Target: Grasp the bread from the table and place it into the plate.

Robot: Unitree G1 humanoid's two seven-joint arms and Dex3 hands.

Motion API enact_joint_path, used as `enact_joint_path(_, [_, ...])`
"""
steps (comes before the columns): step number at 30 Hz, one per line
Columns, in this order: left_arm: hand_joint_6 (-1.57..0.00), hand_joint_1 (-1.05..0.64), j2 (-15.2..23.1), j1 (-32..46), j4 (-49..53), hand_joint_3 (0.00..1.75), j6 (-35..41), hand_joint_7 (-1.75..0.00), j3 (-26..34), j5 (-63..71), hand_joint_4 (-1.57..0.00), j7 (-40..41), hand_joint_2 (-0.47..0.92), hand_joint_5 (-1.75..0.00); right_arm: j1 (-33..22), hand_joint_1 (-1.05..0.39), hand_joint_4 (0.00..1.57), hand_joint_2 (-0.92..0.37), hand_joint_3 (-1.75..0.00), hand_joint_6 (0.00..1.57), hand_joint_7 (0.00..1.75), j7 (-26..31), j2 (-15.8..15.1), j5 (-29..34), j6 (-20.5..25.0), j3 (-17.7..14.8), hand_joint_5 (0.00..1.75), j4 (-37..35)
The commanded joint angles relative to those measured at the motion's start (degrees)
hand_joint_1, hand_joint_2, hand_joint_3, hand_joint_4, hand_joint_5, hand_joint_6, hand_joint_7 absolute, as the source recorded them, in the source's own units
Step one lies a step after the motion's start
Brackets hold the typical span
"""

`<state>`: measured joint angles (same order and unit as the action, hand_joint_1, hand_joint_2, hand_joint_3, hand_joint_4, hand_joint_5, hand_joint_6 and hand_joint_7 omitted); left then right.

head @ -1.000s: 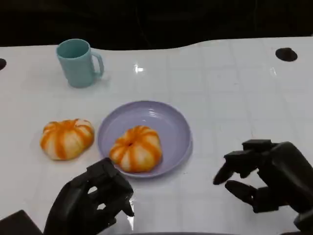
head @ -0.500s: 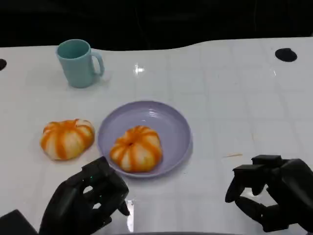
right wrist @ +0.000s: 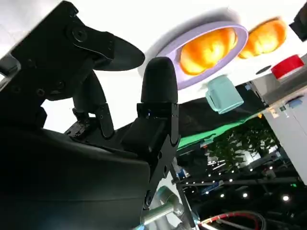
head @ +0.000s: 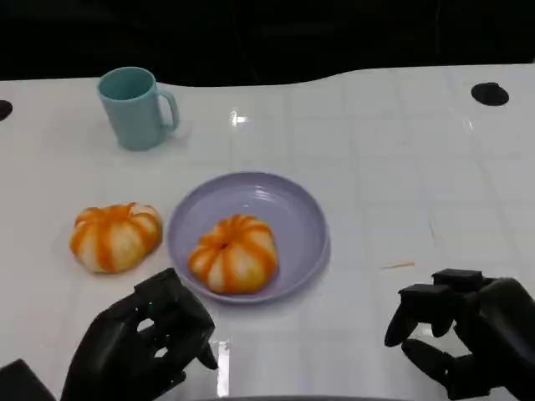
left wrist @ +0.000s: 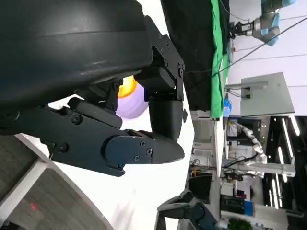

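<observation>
One orange-and-white pumpkin-shaped bread roll (head: 233, 253) already sits in the round lavender plate (head: 297, 209), mid-table; a second matching roll (head: 114, 236) lies on the white table (head: 401, 167) just beside the plate's left rim, toward the left edge. Left hand (head: 142, 347) hovers near the front edge w/ fingers curled in, holding nothing; right hand (head: 464, 338) near the front-right corner, fingers nearly closed, empty. Risks: reaching for the plated roll instead of the loose one, nudging the plate, or squashing soft bread. Teal ceramic mug (head: 134, 107) toward the far left looks safe.
</observation>
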<state>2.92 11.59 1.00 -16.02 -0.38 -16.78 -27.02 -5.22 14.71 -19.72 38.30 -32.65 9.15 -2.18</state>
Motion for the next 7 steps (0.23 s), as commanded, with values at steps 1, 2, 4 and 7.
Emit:
enact_joint_path(1, [-0.58, -0.54, 0.9, 0.1, 0.7, 0.31, -0.5, -1.5, 0.7, -0.2, -0.63, -0.3, 0.92, -1.75, 0.4, -0.1, 0.9, -0.25, -1.11, 0.91, 1.07, 0.7, 0.1, 0.0, 0.6, 0.1, 1.47, -1.1])
enact_joint_path(2, [-0.58, -0.54, 0.9, -0.1, 0.9, 0.3, -0.4, -1.5, 0.7, -0.4, -0.63, -0.4, 0.92, -1.75, 0.5, -0.09, 0.9, -0.25, -1.12, 0.92, 1.07, 0.5, 0.2, -0.4, 0.6, 0.1, 1.47, -1.3])
enact_joint_path(4, [-0.58, -0.54, 0.9, -0.2, 1.1, 0.3, -0.4, -1.5, 0.8, -0.2, -0.63, -0.3, 0.92, -1.75, 0.6, -0.08, 0.9, -0.24, -1.13, 0.93, 1.06, 0.0, 0.4, -1.1, 0.6, 0.2, 1.47, -1.6])
enact_joint_path(7, [-0.59, -0.55, 0.8, -0.2, 1.0, 0.29, -0.2, -1.5, 0.8, -0.2, -0.64, -0.2, 0.92, -1.75, 0.7, -0.07, 0.9, -0.23, -1.13, 0.93, 1.05, -0.2, 0.3, -1.5, 0.4, 0.3, 1.46, -1.7])
